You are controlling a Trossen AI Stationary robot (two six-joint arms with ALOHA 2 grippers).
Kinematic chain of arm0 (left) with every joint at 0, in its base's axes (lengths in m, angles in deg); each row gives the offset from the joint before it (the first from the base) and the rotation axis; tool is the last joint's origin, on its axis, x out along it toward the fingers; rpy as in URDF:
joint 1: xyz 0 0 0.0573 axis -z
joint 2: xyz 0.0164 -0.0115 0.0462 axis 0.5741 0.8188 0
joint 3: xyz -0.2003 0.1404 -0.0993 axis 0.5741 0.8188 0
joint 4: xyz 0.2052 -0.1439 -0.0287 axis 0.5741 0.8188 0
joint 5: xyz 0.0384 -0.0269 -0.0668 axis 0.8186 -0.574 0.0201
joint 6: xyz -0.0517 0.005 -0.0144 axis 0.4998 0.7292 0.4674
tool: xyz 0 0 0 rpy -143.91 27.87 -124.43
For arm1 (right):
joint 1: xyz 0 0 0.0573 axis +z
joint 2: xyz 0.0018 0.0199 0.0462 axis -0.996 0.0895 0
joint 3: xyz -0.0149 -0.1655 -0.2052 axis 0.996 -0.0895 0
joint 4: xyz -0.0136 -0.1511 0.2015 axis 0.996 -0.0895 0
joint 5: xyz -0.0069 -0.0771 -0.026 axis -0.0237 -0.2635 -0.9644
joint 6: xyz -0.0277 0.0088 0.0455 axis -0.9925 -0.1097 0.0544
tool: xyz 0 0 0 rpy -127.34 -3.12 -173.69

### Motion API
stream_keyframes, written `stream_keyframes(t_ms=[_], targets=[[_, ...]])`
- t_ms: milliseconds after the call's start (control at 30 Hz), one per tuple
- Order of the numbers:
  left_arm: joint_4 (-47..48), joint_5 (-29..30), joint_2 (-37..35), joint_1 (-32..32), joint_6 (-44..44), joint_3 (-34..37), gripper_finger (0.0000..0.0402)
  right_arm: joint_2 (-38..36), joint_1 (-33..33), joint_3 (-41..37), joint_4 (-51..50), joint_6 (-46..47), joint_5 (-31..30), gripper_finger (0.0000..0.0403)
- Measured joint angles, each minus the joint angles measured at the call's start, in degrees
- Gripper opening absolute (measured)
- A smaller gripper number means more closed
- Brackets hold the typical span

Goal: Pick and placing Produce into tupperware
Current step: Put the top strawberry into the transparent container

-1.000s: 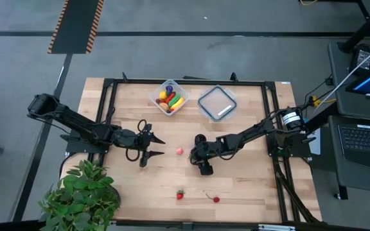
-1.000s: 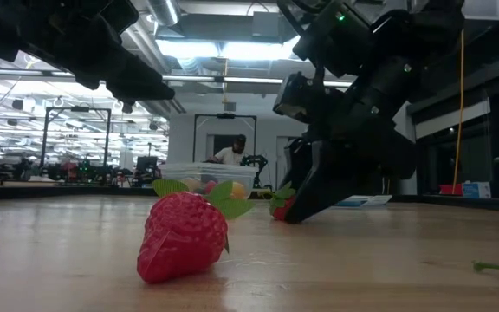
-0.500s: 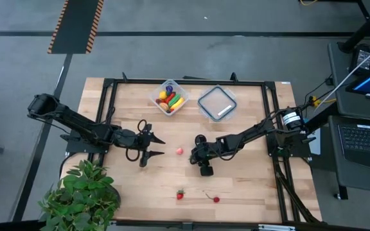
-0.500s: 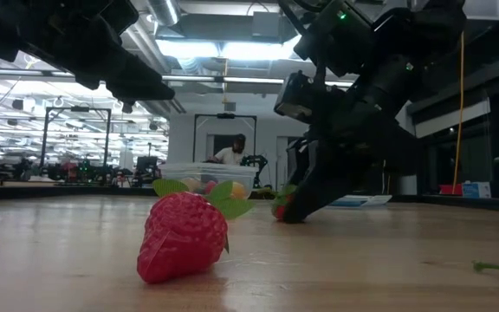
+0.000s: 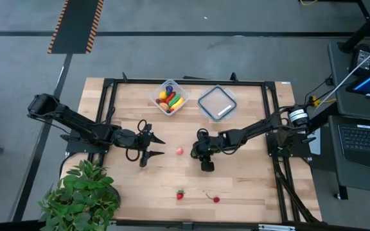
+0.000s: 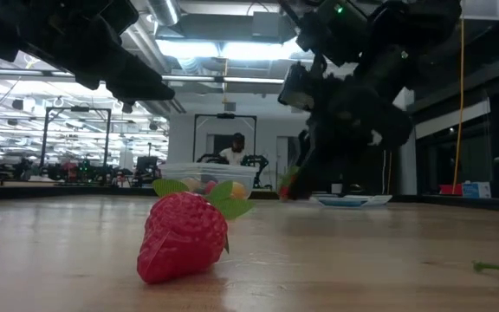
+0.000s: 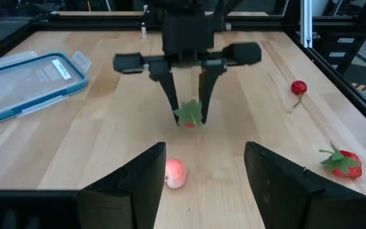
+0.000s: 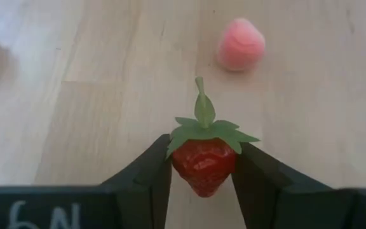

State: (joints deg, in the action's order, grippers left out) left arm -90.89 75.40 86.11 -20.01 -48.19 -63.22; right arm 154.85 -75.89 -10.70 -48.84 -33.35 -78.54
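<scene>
1. Right, my right gripper (image 8: 202, 166) is clamped on a strawberry (image 8: 203, 160), leafy cap outward, one finger (image 8: 146, 170) on each side of the red body.
2. From my left wrist view that berry (image 7: 189, 117) hangs between the right fingers, clear of the wood, near the middle of the table (image 5: 249, 186).
3. Just beyond it, a pink piece (image 8: 240, 44) lies on the boards, apart from the berry; from above it (image 5: 179, 151) sits between my two grippers.
4. My left gripper (image 7: 202, 175) hovers on the left half of the table, jaws apart, nothing in them, pointed towards the pink piece (image 7: 175, 173).
5. Tub (image 5: 168, 97): near the far edge, left of centre, already carrying yellow, red, green and orange pieces.
6. Beside the tub, towards the right, the lid (image 5: 217, 103) lies flat with its white label showing, well away from both grippers.
7. Down at the near edge, a second strawberry (image 5: 180, 194) lies on the wood; in the low view it (image 6: 183, 236) fills the foreground, leaves pointing away.
8. Close to it, towards the right, a small red berry (image 5: 216, 199) with a thin green stem rests on the table.
9. Off the near-left corner stands a leafy plant (image 5: 82, 192).
10. Far in the room behind, a person (image 6: 233, 149) is in view.
</scene>
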Motion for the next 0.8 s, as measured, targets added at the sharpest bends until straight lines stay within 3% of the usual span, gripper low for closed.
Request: stream_keyframes(t_ms=[800], targets=[[0.6,0.0,0.0,0.0,0.0,0.0,0.0206,-15.9,-3.2,0.1,-10.3,-4.6,0.0,0.0138]])
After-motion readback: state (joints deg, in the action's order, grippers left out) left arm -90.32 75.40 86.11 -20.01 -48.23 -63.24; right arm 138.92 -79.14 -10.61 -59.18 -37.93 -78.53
